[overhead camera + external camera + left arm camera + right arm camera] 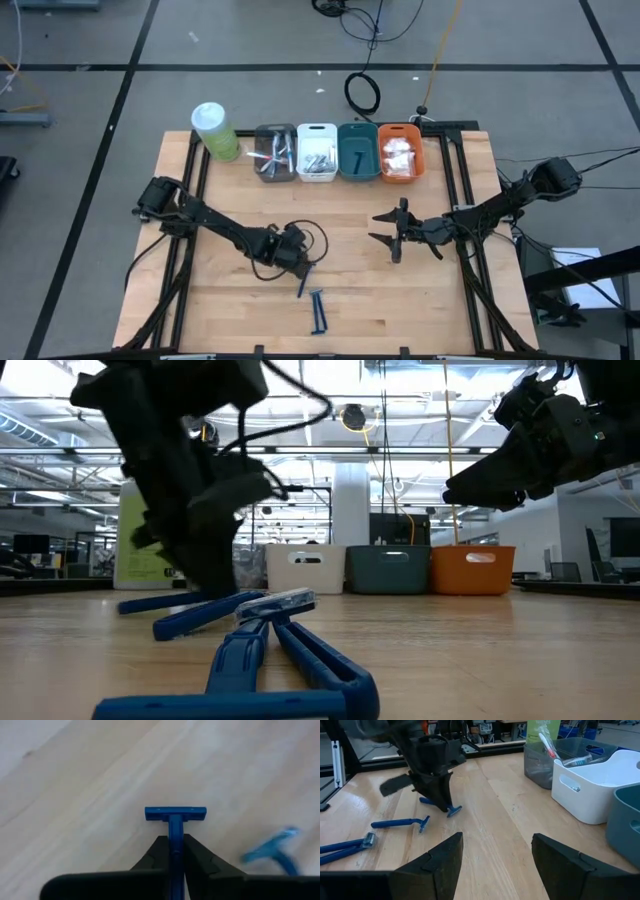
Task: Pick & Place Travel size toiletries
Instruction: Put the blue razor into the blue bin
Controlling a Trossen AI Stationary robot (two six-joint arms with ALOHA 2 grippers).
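Several dark blue razor-like sticks are on the wooden table [400, 300]. My left gripper [175, 842], near the table's middle [297, 258], is shut on one razor [175, 820]. A second razor [400, 823] lies flat close by. Two more [318, 312] lie side by side toward the near edge. My right gripper [398, 232] hangs open above the table, to the right of these, with nothing between its fingers [440, 862]. My left gripper pinches the razor's handle [175, 839] between its two fingers, a short way behind the T-shaped head [175, 813]. The fingers slant down from the table's left, and the handle runs along them. The head [454, 811] sticks out past the fingertips, at the table's surface.
Along the far edge stand a grey bin [275, 152], a white bin [316, 152], a teal bin [357, 150] and an orange bin [400, 152]. A pale-green cylinder [214, 130] with a white lid stands left of them. Bare wood lies between the arms and the bins.
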